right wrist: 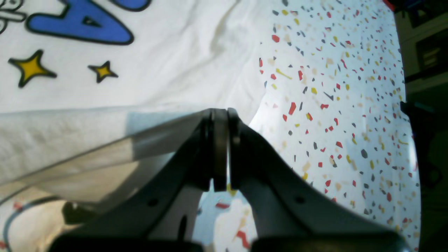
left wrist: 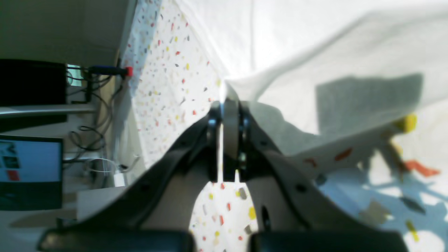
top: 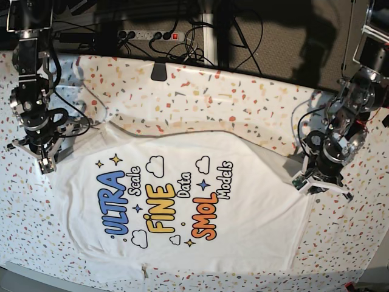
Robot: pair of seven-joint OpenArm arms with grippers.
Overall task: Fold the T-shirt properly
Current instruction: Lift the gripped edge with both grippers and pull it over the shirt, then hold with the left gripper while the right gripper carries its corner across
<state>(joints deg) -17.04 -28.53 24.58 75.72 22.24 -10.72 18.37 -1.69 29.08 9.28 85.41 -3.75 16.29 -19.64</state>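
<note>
**White cotton pinned at both edges**

White cotton fills the middle of the speckled table covering [top: 255, 91]: the T-shirt [top: 182, 201] lies spread flat, print side up, with "ULTRA FINE SMOL" in blue, yellow and orange running across its front among clouds and stars.

At the left of the base view, the right arm stands nearly upright over the table's edge, its wrist bent down so that the right gripper [top: 45, 159] points at the shirt's upper left corner. The right wrist camera shows the black jaws of this gripper [right wrist: 219, 115] pressed together, clenched on a fold of the shirt's white fabric [right wrist: 70, 140], which is lifted off the surface; blue lettering and two yellow stars lie just beyond.

At the right of the base view, the left arm leans in from the far corner, elbow high, with the left gripper [top: 320, 182] low at the shirt's opposite edge. Its own camera shows the jaws [left wrist: 229, 105] closed on a raised edge of the shirt [left wrist: 332, 70], the cloth draping away and throwing a shadow on the covering below.

Behind the table, a power strip [top: 149, 35] with a red switch and a tangle of dark cables lie along a dark back wall. The left wrist view catches a lit monitor [left wrist: 29, 171] beside the table.
</note>
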